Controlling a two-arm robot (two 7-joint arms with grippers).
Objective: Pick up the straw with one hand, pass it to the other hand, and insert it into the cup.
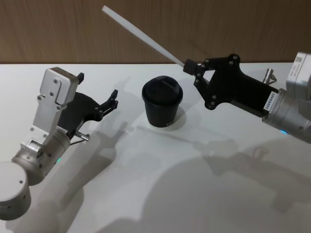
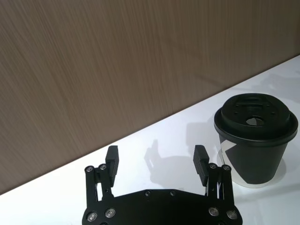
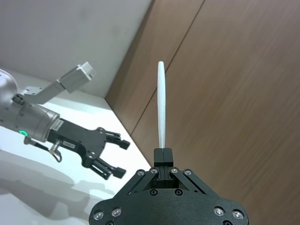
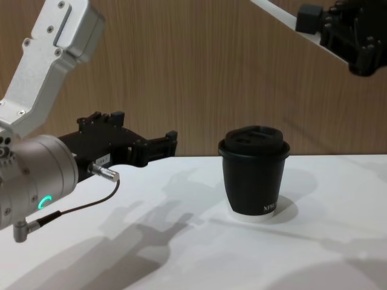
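The white straw (image 1: 143,35) slants up and to the left above the table, with my right gripper (image 1: 187,64) shut on its lower end, up to the right of the cup. The right wrist view has the straw (image 3: 161,105) rising straight out of the shut right gripper (image 3: 163,153). The black lidded cup (image 1: 162,103) stands upright mid-table, and its lid hole faces up (image 2: 255,121). My left gripper (image 1: 97,87) hovers to the cup's left, open and holding nothing. It also shows, open, in the left wrist view (image 2: 157,161) and in the chest view (image 4: 145,128), level with the cup (image 4: 254,176).
The white table (image 1: 194,194) ends at a brown wood-grain wall (image 1: 58,29) just behind the cup. A black cable with a silver plug (image 4: 103,172) hangs under my left wrist. Bare table lies in front of the cup.
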